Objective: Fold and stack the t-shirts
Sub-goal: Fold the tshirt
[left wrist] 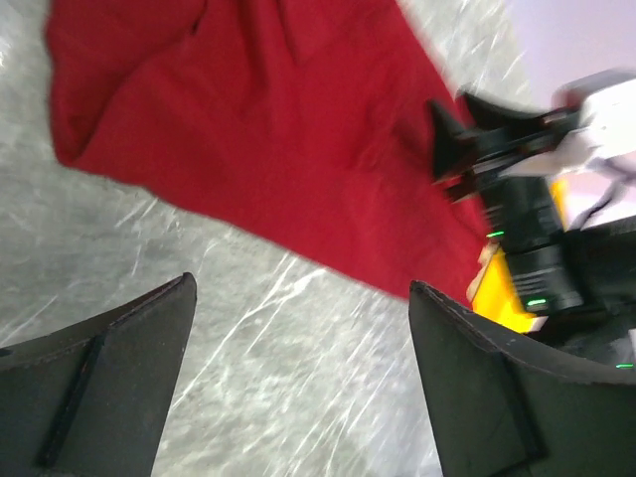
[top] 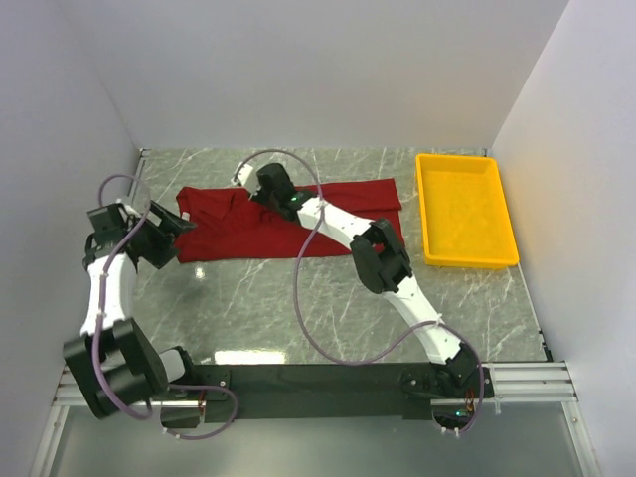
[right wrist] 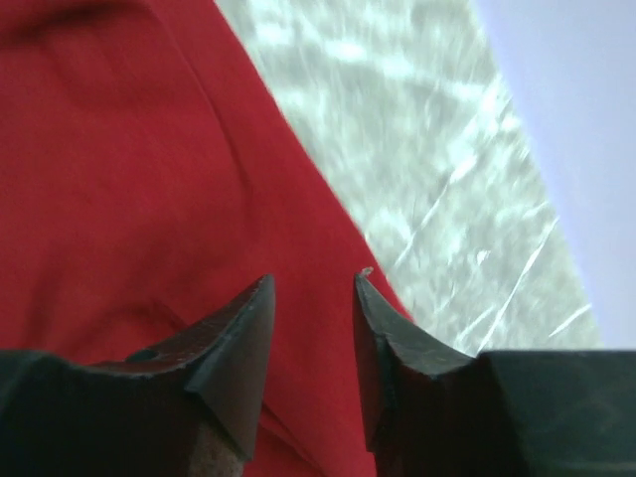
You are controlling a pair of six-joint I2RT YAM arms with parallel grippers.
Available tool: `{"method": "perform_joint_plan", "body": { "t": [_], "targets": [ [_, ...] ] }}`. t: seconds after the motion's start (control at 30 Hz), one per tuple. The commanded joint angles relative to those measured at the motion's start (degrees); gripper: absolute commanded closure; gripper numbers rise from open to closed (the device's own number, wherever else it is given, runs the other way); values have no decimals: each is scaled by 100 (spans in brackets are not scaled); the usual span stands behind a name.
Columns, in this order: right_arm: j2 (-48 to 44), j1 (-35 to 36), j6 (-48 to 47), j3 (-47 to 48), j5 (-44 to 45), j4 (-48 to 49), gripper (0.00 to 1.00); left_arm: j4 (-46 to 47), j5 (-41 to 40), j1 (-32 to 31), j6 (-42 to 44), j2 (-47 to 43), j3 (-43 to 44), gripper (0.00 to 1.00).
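Note:
The dark red t-shirt [top: 328, 224] lies flat as a wide band across the back of the marble table. My right gripper [top: 256, 189] hovers over its upper left part. In the right wrist view the right gripper [right wrist: 313, 278] is open, its jaws a short gap apart just above the t-shirt [right wrist: 129, 179] near the cloth's edge, with nothing pinched. My left gripper [top: 177, 234] sits at the shirt's left end. In the left wrist view the left gripper [left wrist: 303, 288] is wide open over bare marble, with the t-shirt [left wrist: 258, 129] beyond its tips.
A yellow tray [top: 429, 214] stands at the back right, beside the shirt's right end, and part of the yellow tray [left wrist: 497, 298] shows in the left wrist view. The right arm [top: 383, 258] crosses the shirt diagonally. White walls enclose the table on three sides.

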Motion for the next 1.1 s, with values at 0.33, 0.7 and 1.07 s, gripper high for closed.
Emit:
{"method": "perform_joint_plan", "body": {
  "t": [0.33, 0.7, 1.07],
  "targets": [
    [-3773, -1240, -85, -2854, -5044, -1934, 51, -1038, -2556, -2085, 1285, 2994, 2650, 34],
    [-4943, -2005, 152, -4041, -5645, -2524, 51, -1627, -4236, -2956, 2366, 5148, 4847, 50],
    [-5145, -2322, 460, -4472, -5645, -2427, 51, -1759, -5062, -3255, 2807, 5667, 5121, 48]
  ]
}}
